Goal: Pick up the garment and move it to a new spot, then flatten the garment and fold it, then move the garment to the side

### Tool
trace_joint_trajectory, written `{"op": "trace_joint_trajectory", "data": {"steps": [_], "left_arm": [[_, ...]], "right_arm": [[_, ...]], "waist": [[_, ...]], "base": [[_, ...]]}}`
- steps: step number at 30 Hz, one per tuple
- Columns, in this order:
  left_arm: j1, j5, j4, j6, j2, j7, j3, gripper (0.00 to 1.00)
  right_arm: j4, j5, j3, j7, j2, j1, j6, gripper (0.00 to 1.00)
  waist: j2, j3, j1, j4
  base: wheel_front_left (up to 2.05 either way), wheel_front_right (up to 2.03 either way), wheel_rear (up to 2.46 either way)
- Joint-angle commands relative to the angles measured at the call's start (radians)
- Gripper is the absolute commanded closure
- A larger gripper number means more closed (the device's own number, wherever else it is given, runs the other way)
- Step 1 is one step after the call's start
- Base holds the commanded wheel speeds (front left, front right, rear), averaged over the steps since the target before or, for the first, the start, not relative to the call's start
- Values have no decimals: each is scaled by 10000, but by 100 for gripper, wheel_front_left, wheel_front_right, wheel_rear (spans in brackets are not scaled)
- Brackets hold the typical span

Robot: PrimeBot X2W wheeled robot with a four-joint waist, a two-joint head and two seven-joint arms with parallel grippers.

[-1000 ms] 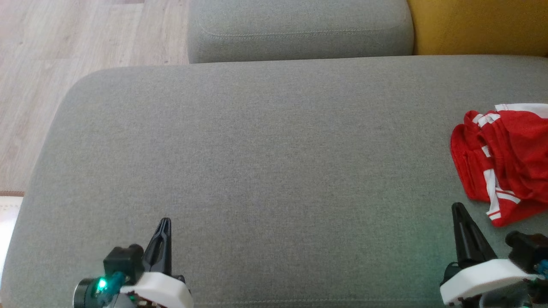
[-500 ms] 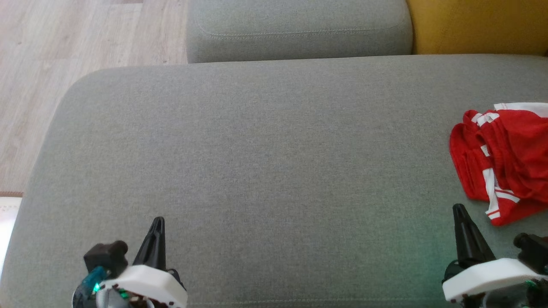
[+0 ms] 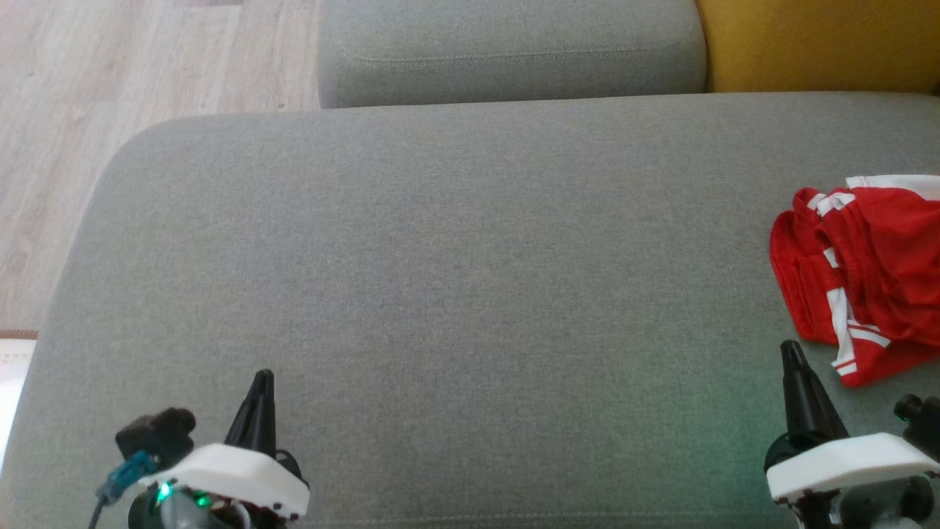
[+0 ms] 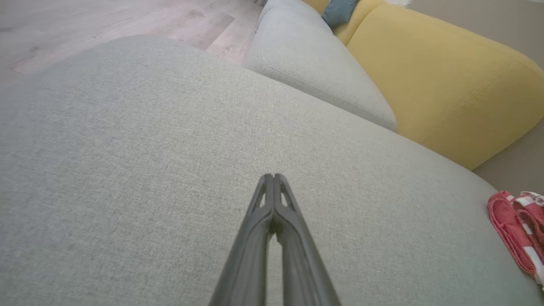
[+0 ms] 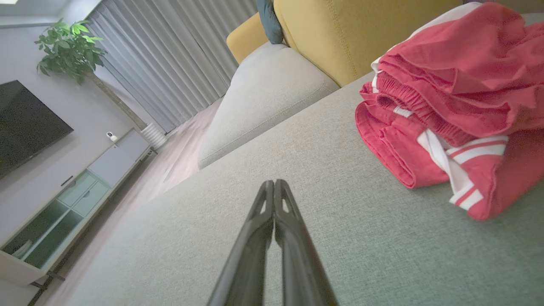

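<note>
Left claw (image 3: 261, 378), front-left corner of the grey seat (image 3: 440, 257): I hold it clenched on nothing, the two dark fingers pressed tip to tip above the fabric. My right claw (image 3: 791, 351) hangs over the front-right corner, likewise clenched and empty, and in the right wrist view its fingers meet along their length.

The garment (image 3: 866, 272), red with white stripes, lies crumpled in a heap at the seat's right edge, cut off by the head view's border. Its near hem sits just beside my right fingertips without touching them, and the right wrist view shows an elastic waistband among the folds.

Past the seat's back edge stands a second grey cushion (image 3: 507, 51), with a yellow backrest (image 3: 815, 44) to its right and pale wood floor (image 3: 110, 88) to its left. Farther off, the right wrist view takes in a plant (image 5: 68, 46), grey curtains (image 5: 178, 55), a dark screen (image 5: 25, 123) and a low cabinet (image 5: 76, 199).
</note>
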Motion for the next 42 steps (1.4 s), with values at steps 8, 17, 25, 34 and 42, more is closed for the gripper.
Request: {"op": "trace_joint_trajectory", "data": {"steps": [8, 17, 25, 34, 42], "left_arm": [[-646, -1101, -224, -288, 3, 214, 514, 100], [-741, -2023, -156, -479, -60, 391, 761, 100], [-838, -2939, -84, -670, -127, 572, 1014, 100], [-949, -3965, -1, -884, -208, 782, 1305, 100], [-1048, -4869, 73, -1074, -283, 973, 1568, 100]], "right_arm": [[-76, 1140, 56, -25, -198, -654, 13, 100], [115, 2069, 45, -8, -218, -821, 15, 100], [307, 2994, 28, 14, -234, -988, 17, 100], [524, 4029, 2, 43, -248, -1177, 20, 100], [716, 4942, -25, 73, -257, -1345, 22, 100]], "waist": [[0, 7, 0, -17], [0, 13, 0, -34], [0, 20, 0, -51], [0, 27, 0, -70], [0, 33, 0, -86]], "base": [[0, 0, 0], [0, 0, 0], [0, 0, 0], [0, 0, 0], [0, 0, 0]]}}
